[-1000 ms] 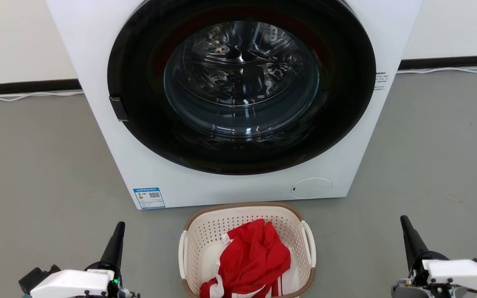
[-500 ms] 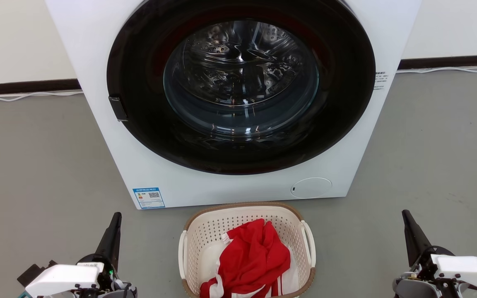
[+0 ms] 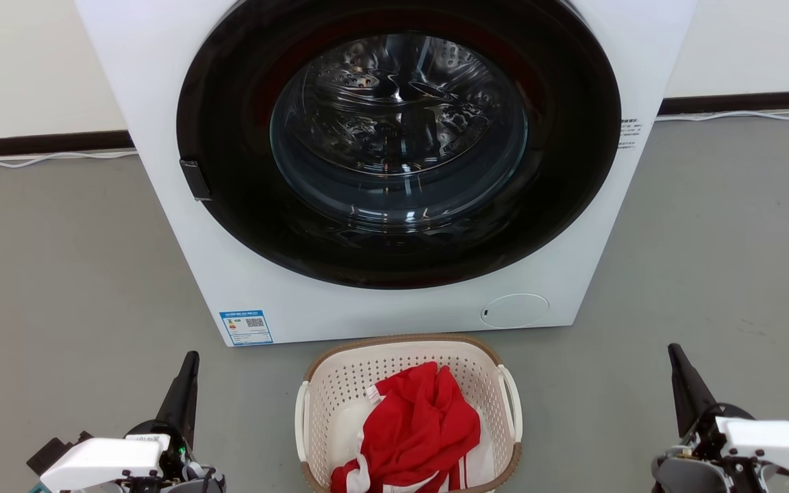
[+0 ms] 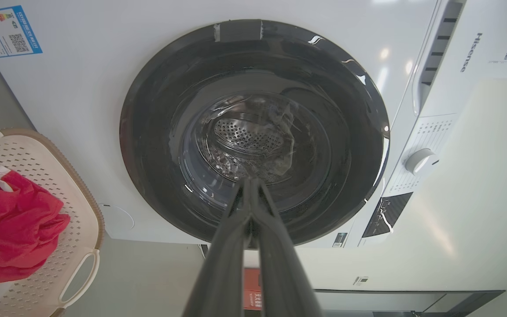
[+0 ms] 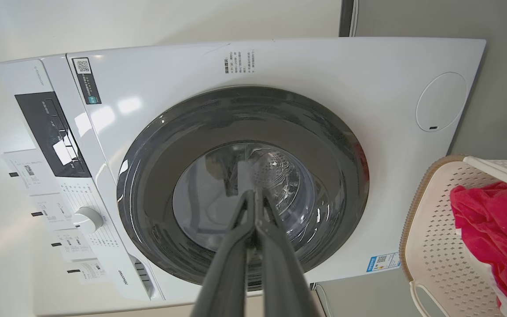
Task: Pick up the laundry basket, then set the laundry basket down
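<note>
Head view: laundry basket [image 3: 340, 387] partly off-frame.

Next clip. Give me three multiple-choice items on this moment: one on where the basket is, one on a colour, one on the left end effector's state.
1. Where is the basket?
A. on the floor in front of the washer
B. on top of the washer
C. behind the washer

2. What colour is most of the cloth in it?
A. blue
B. green
C. red

3. How is the left end effector?
A. wide open
B. shut, empty
C. shut on the basket

Key: 1 A, it stands on the floor at the washer's foot; 2 C, red folds with white trim; 3 B, closed on nothing, off to the basket's left.
</note>
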